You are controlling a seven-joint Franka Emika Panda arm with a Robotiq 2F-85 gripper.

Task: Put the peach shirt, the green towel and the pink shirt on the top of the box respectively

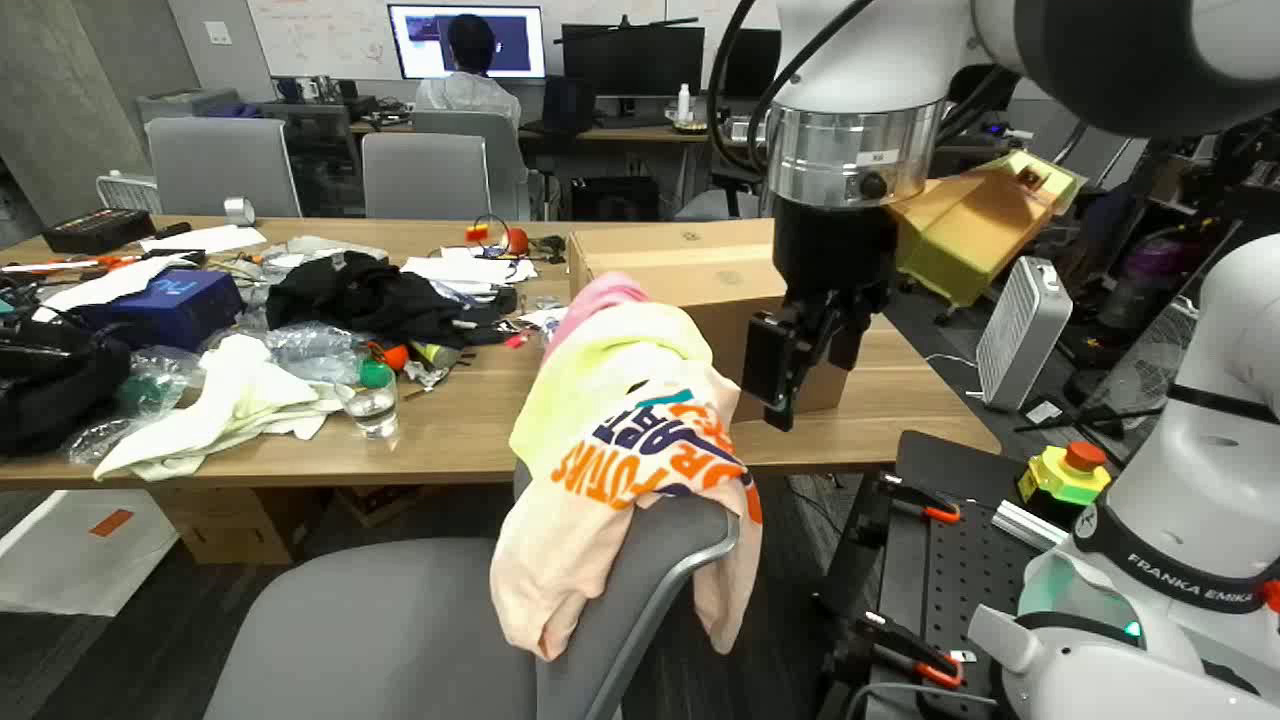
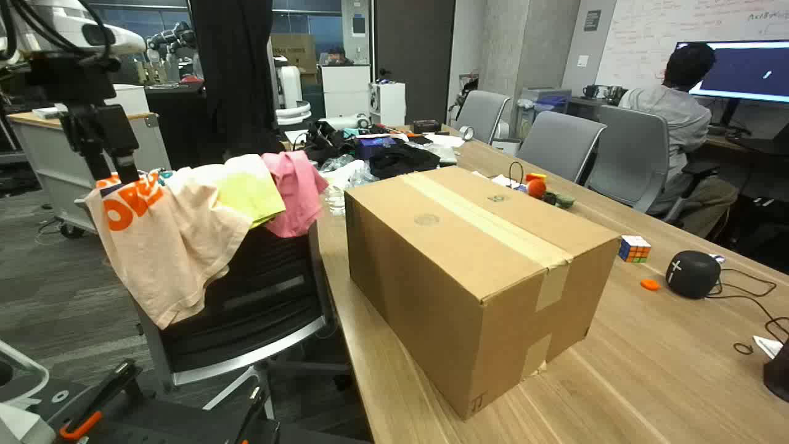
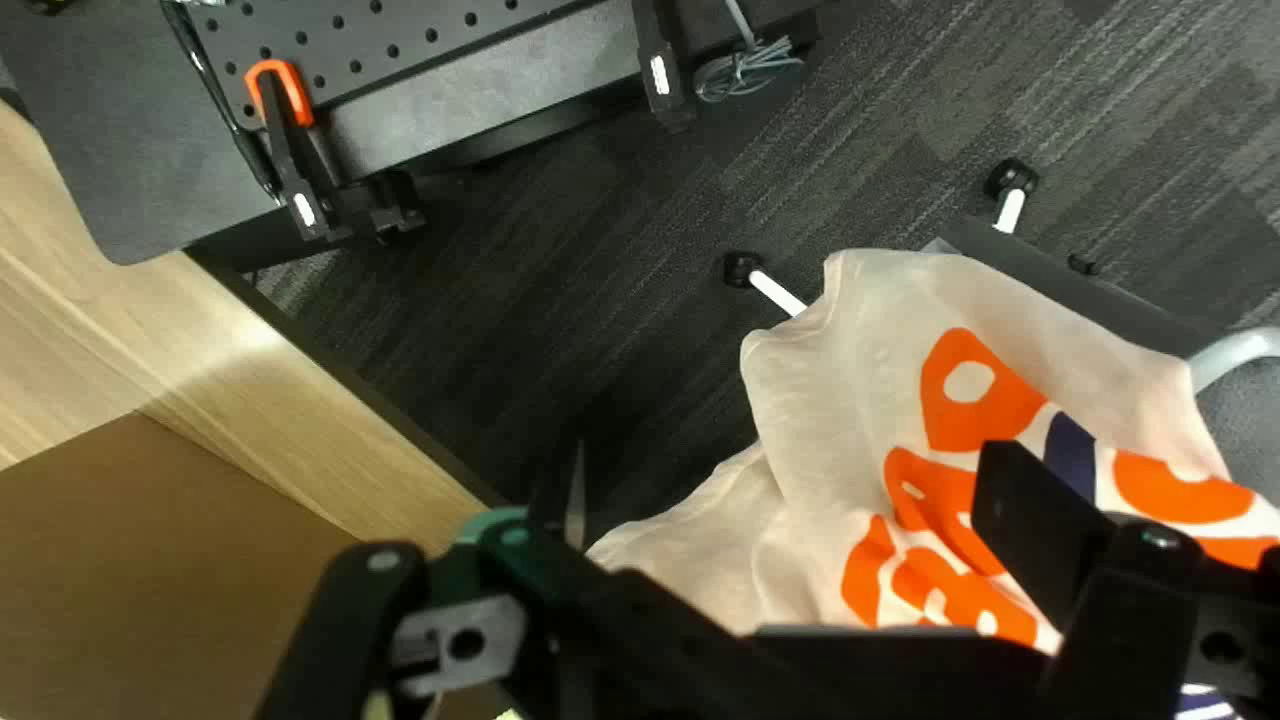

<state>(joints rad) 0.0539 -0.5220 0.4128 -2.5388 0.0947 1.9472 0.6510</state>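
Black two-fingered gripper (image 3: 785, 500): you have it released, fingers well apart in the wrist view; you cannot tell whether they touch cloth.
Soft light-peach shirt with white patch and orange-and-navy print (image 1: 640, 480): draped over the back of the grey chair (image 1: 380, 630), your wrist view showing one finger over the lettering.
Plain lime yellow-green towel (image 2: 253, 191): on the same chair back, between the peach shirt and the plain bright-pink shirt (image 2: 294, 194); both exterior views show you all three.
Dark carpet (image 3: 600, 280): your gap, between the peach shirt and the edge of the pale wooden surface (image 3: 150, 270).
Large rectangular brown cardboard box (image 2: 462, 265): on the surface, set in from that edge; you get its whole taped top in an exterior view, only a brown part in the wrist view.
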